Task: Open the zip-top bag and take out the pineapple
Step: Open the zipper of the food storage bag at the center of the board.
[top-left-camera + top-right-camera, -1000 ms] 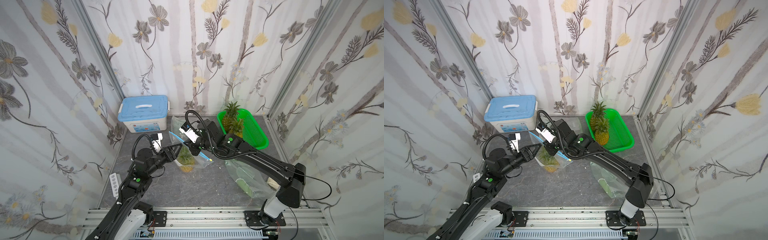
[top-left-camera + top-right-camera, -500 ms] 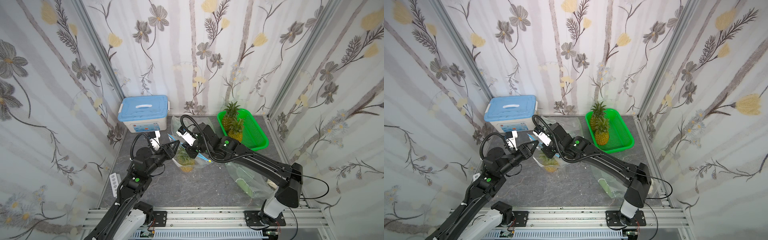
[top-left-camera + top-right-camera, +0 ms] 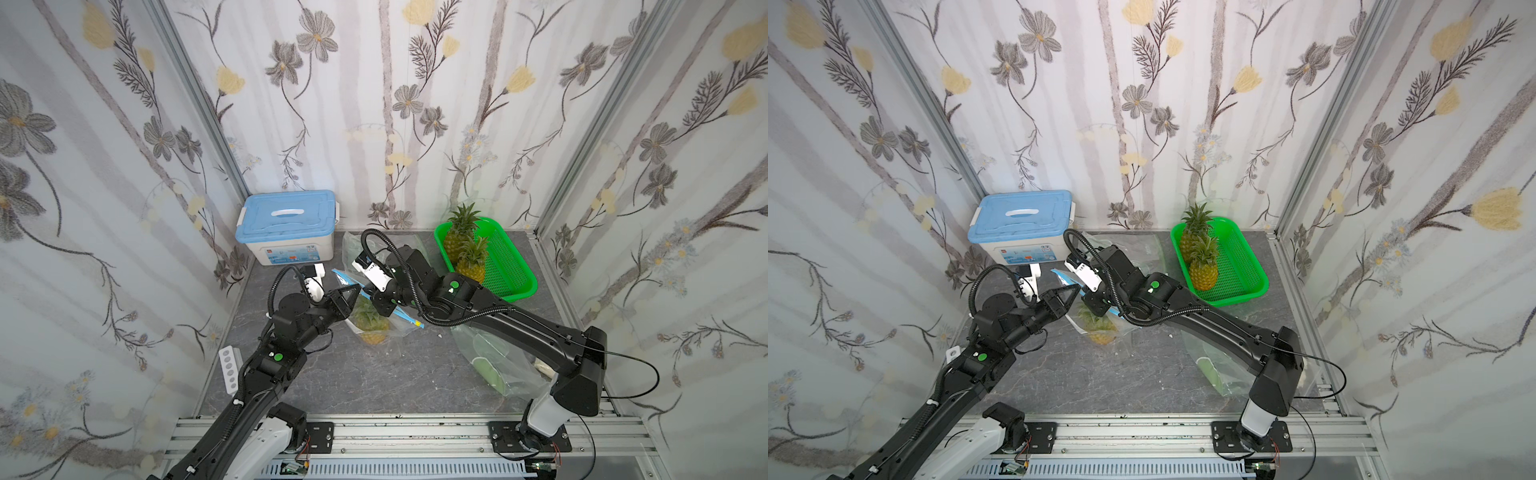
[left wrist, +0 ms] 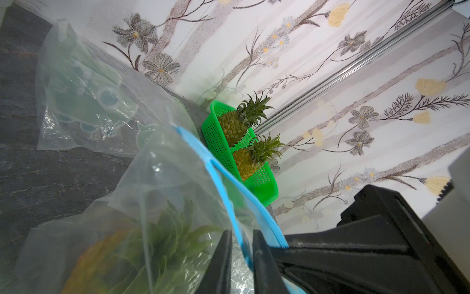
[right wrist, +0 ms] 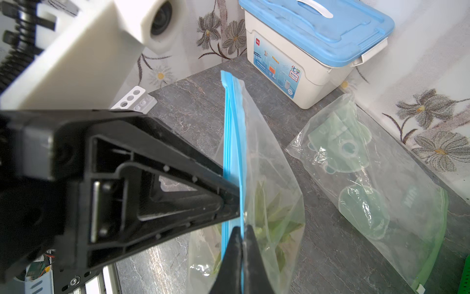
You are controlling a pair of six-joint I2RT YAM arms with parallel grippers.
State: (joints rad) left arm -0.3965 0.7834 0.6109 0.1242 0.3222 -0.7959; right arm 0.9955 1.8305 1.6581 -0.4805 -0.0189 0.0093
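Flowered wallpaper surrounds a grey stone desk [image 3: 374,386]. A blue-lidded box [image 3: 286,226] sits in the back left corner. Mid-desk, the left fingers [image 3: 349,297] are closing and the right fingers [image 5: 236,257] are clamped on the blue strip of the zip-top bag [image 3: 397,326], the pineapple [image 3: 370,322] inside. A green basket [image 3: 509,266] occupies the back right corner, holding two other pineapples [image 3: 471,266].

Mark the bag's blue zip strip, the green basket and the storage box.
zip strip [image 5: 232,132]: right wrist view, mid-length.
green basket [image 3: 507,266]: a top view, bare mesh floor.
storage box [image 3: 266,224]: a top view, blue lid.
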